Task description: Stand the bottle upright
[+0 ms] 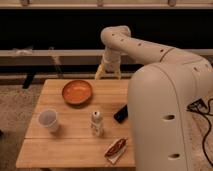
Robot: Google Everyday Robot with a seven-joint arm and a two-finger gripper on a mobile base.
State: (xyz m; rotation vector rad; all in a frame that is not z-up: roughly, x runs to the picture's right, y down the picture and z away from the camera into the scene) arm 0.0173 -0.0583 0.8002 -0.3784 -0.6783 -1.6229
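The bottle (97, 123) is small and whitish with a grey cap, and it stands upright near the middle of the wooden table (60, 145). My gripper (108, 75) hangs at the table's far edge, well behind the bottle and apart from it. Its pale fingers (100, 75) point down, spread open, with nothing between them. The white arm rises from the gripper and bends over to the large body on the right.
An orange bowl (77, 92) sits at the back left of the table. A white cup (48, 120) stands at the left. A black object (121, 113) lies right of the bottle, and a red-brown snack packet (115, 149) lies near the front edge. The robot body (165, 120) fills the right side.
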